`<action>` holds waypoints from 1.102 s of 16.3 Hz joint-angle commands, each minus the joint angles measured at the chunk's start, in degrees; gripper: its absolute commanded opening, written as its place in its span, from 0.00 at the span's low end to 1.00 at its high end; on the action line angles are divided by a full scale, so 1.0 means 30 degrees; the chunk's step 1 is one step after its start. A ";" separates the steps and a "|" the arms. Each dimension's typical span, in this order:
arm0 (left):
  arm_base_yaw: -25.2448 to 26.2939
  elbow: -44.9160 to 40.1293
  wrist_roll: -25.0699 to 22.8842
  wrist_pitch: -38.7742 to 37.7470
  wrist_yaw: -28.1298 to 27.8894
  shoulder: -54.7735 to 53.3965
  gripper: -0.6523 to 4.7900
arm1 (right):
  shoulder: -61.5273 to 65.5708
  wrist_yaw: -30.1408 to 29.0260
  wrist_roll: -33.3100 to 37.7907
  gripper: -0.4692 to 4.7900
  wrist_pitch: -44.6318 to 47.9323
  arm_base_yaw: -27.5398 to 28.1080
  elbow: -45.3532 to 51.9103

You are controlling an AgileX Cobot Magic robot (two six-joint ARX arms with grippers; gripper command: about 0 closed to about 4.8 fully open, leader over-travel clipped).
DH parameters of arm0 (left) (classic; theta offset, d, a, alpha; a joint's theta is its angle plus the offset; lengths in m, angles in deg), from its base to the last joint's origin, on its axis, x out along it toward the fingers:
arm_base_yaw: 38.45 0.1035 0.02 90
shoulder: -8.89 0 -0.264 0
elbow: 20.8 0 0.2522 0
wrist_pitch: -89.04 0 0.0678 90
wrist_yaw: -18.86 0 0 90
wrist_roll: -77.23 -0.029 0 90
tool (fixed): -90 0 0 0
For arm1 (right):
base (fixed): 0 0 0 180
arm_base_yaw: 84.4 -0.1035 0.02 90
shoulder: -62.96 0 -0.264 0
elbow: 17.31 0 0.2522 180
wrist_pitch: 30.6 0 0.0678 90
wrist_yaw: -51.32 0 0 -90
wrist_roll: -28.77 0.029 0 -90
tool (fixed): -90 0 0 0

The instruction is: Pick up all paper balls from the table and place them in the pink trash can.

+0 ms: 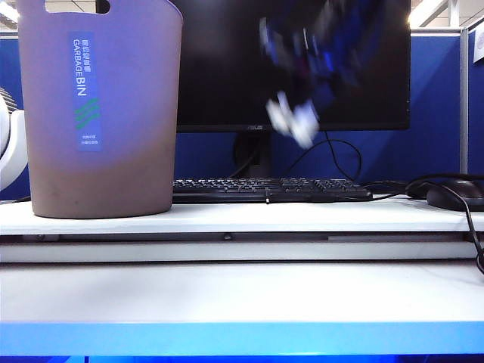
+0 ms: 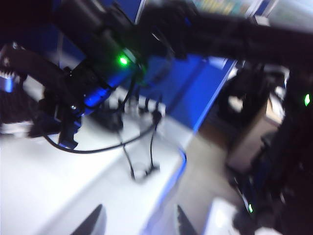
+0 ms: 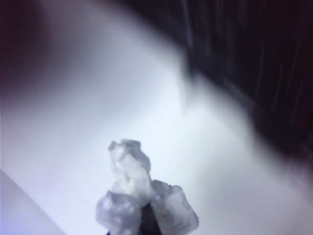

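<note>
Exterior view: bright, even overhead light; ceiling lamps glare in the upper corners. Bin (image 1: 98, 113) and table (image 1: 242, 302) are sharp; the right arm (image 1: 318, 60) is motion-blurred. Left wrist view: dim, smeared. Right wrist view: blurred, washed-out white, dark corners.

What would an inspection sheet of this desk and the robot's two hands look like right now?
Surface: white table with a raised shelf and a blue front edge; no paper lying on it in the exterior view.
Job's things: pink trash can upright on the shelf, left; one white paper ball.
Clutter: keyboard, monitor, mouse.
Hands: right hand blurred in the air before the monitor, shut on the paper ball; left hand open, holding nothing.
Cables: black cable over the shelf edge, right.
Surroundings: blue partition walls.
</note>
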 commanded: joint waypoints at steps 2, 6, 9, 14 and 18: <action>0.0036 0.0066 -0.0903 0.0634 -0.4845 0.1326 0.46 | -0.2200 -0.7227 0.3869 0.09 0.9340 -0.0087 -0.0117; 0.0036 0.0066 -0.0976 0.0248 -1.0681 0.2441 0.46 | -0.1763 -0.8058 0.6302 0.09 1.4579 -0.1370 -0.0954; 0.0036 0.0066 -0.1872 0.0153 -1.4375 0.3140 0.46 | 0.0219 -0.7898 0.6375 0.09 1.4418 -0.3242 -0.2805; 0.0036 0.0058 -0.2958 -0.0838 -1.6072 0.3672 0.46 | 0.2681 -0.7053 0.6375 0.58 1.3522 -0.4809 -0.4466; 0.0036 0.0066 -0.3038 -0.0991 -1.5446 0.4124 0.21 | 0.2084 -0.6244 0.6368 1.00 1.2276 -0.4728 -0.4510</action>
